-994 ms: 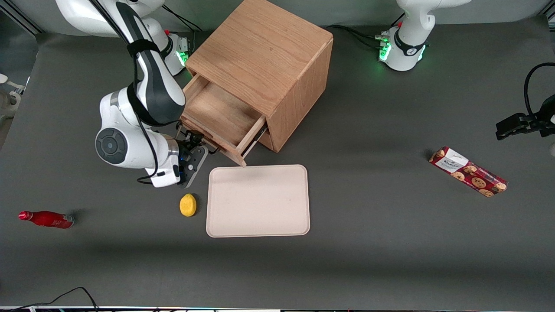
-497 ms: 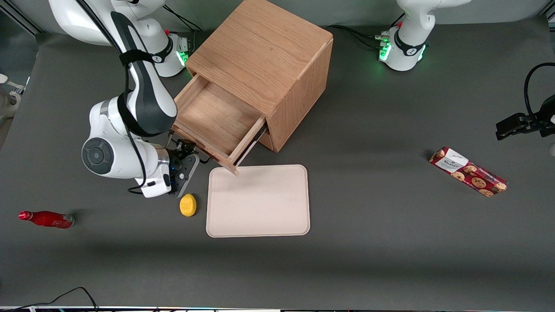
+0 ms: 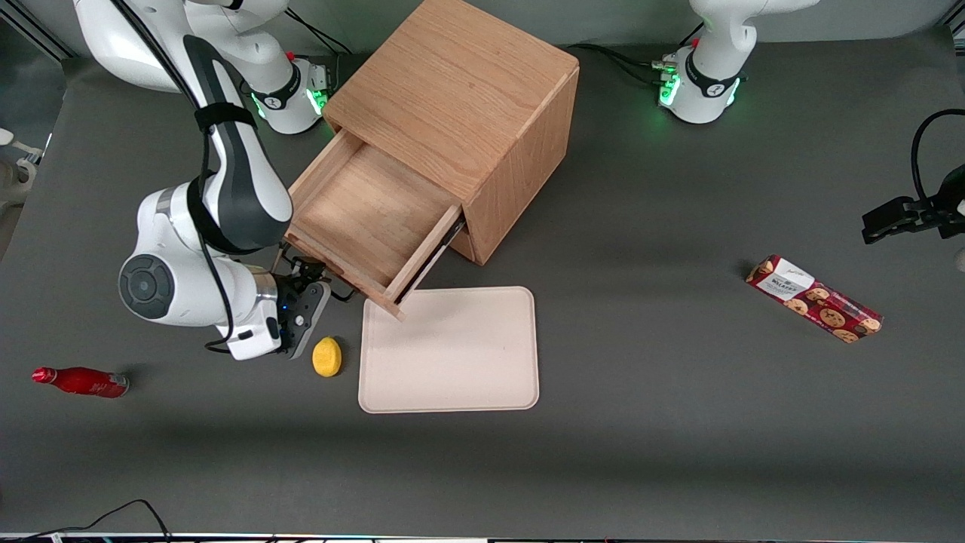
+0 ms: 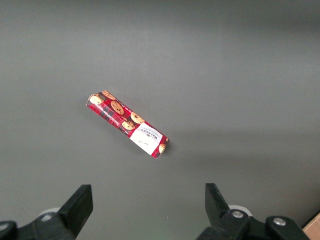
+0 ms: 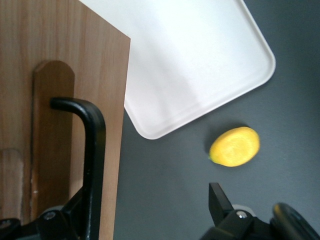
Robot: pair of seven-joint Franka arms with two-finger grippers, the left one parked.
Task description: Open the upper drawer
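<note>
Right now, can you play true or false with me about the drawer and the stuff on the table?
1. The upper drawer is pulled out of the cabinet. True.
2. Something lies inside the drawer. False: only its bare wooden floor shows.
3. The gripper is at the drawer's black handle. True.
4. The yellow lemon sits on the beige tray. False: it lies on the table beside the tray.
5. The cookie pack lies toward the parked arm's end of the table. True.
6. The red bottle stands upright. False: it lies on its side.
</note>
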